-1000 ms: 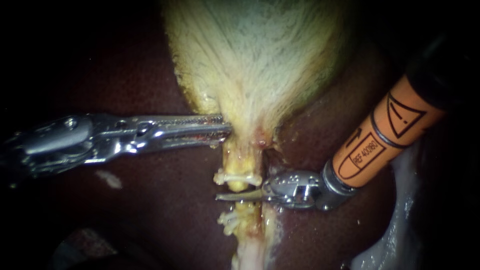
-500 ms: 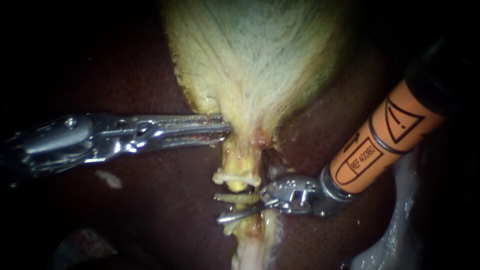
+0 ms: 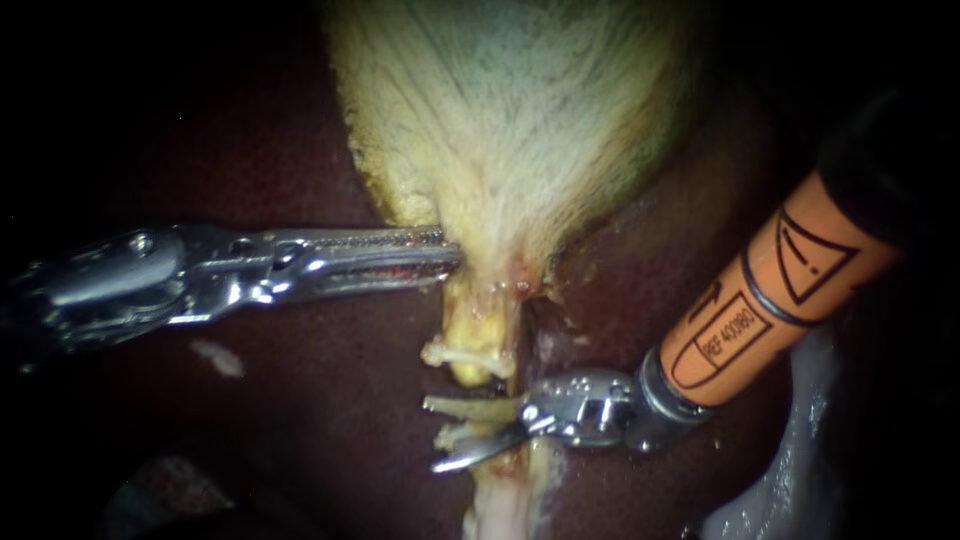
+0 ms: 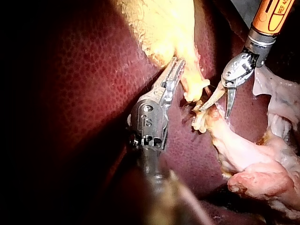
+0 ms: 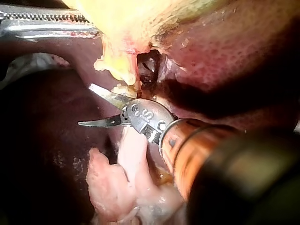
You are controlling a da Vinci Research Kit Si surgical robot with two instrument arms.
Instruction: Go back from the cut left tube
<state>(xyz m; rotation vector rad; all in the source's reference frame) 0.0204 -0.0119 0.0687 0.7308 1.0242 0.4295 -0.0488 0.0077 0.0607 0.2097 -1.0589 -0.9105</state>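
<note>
Left instrument (image 3: 448, 257), jaws clamped on the gallbladder (image 3: 510, 120) at its neck, holds the tissue taut. Right instrument (image 3: 436, 435), blades parted at the gap in the cut left tube (image 3: 478, 335) below that neck, appears free to withdraw.

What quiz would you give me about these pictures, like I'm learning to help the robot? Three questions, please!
1. True or false: the right instrument has its two blades standing apart.
2. Pick one: the left instrument has its jaws closed on A) the liver, B) the gallbladder, C) nothing at all.
3. Fill in: across the cut tube, just below the gallbladder, sits a pale ____.

Key: 1 true; 2 B; 3 clip.
</note>
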